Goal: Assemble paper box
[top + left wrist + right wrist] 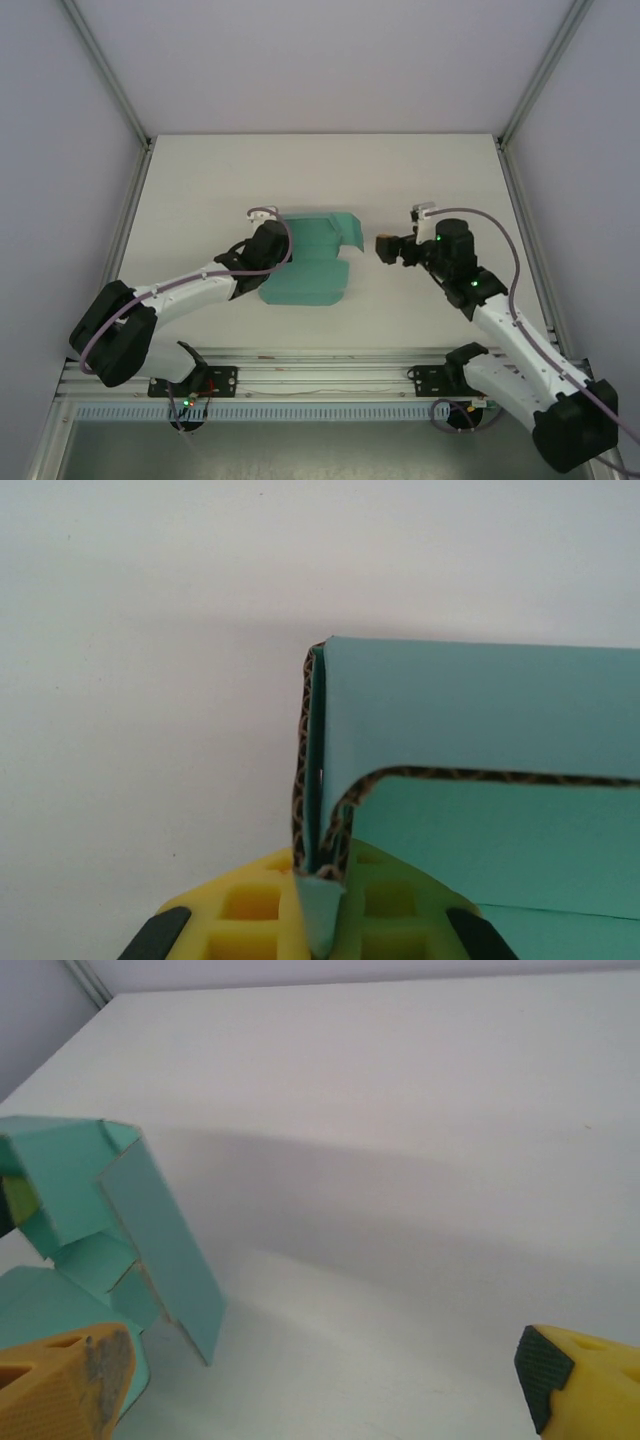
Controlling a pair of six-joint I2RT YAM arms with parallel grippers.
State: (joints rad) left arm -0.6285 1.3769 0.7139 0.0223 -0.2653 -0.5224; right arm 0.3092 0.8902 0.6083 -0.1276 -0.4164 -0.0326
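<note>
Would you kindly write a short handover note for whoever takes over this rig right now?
Left gripper: shut, its fingers pinching a folded-up wall of the paper box near the box's left edge.
Right gripper: open, holding nothing, apart from the box on its right side.
Box: teal card on the table between the arms, base flat, some panels raised.
Done: first folds made.
Left: raise and tuck the other panels; the box is not yet closed.
</note>
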